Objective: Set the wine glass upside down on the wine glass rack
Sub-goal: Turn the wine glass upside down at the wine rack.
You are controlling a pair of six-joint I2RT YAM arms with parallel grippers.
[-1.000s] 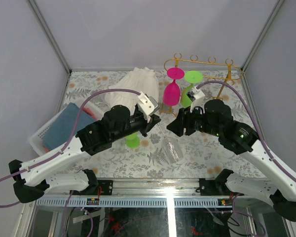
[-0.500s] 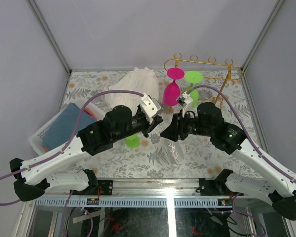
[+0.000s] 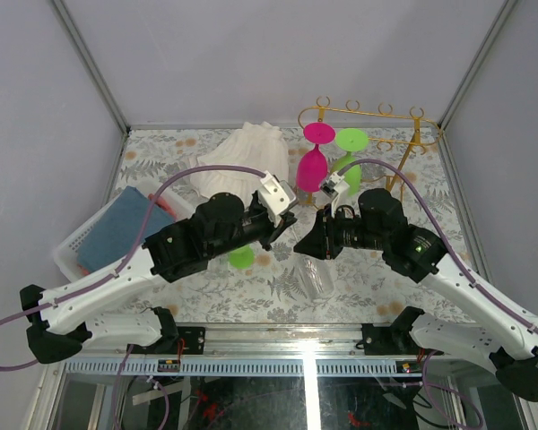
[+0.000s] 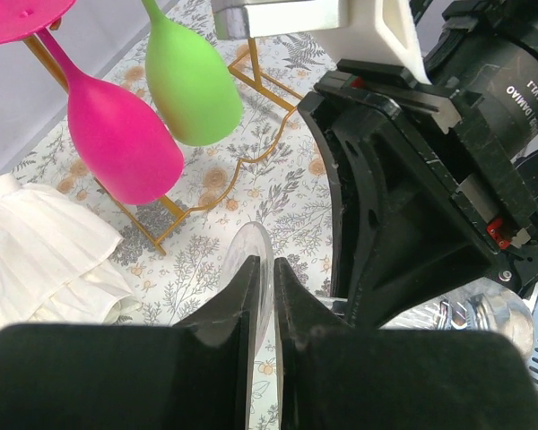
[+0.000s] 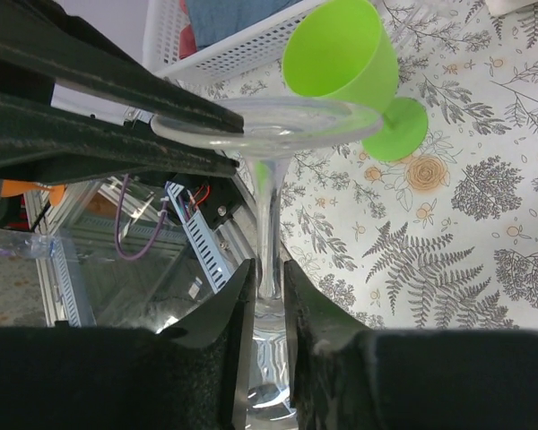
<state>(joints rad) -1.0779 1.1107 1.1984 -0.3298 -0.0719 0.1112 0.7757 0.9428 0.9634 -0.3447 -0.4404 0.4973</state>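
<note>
A clear wine glass [image 3: 316, 276] hangs between my two arms, bowl toward the near edge. My left gripper [image 4: 265, 278] is shut on the rim of its round foot [image 4: 251, 255]. My right gripper [image 5: 269, 287] has its fingers pressed against both sides of the stem [image 5: 269, 224], just above the bowl. The gold wine glass rack [image 3: 368, 112] stands at the back right, with a pink glass [image 3: 312, 166] and a green glass [image 3: 350, 143] hanging upside down from it. Both also show in the left wrist view: the pink glass [image 4: 117, 134] and the green glass [image 4: 190, 81].
Another green glass [image 3: 241, 257] stands on the table under the left arm, seen as the green glass [image 5: 341, 54] in the right wrist view. A white cloth [image 3: 242, 157] sits at the back. A white basket [image 3: 81, 246] holding a blue cloth [image 3: 117, 228] is at the left.
My right gripper moved left toward the left gripper and its jaws narrowed onto the stem. The left gripper kept its hold on the foot.
</note>
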